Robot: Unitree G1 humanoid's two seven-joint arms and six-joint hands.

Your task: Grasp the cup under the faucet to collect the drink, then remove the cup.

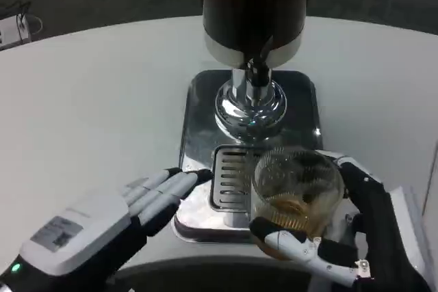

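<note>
I see a white, round-edged tabletop [89, 100] with dark floor beyond its far edge. At its middle stands the drink dispenser [252, 11] on a shiny steel base [198, 114] with a slotted drip grate [229, 176]. My right hand [342, 237] has its fingers [294, 244] wrapped around the glass cup [295, 193], holding amber liquid, at the base's near right corner. My left hand [102, 220] lies flat, fingers released and extended, tips touching the base's near left edge.

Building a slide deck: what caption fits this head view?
Right hand holds a glass cup of amber drink over the dispenser's drip tray; left hand's fingers rest at its edge.
</note>
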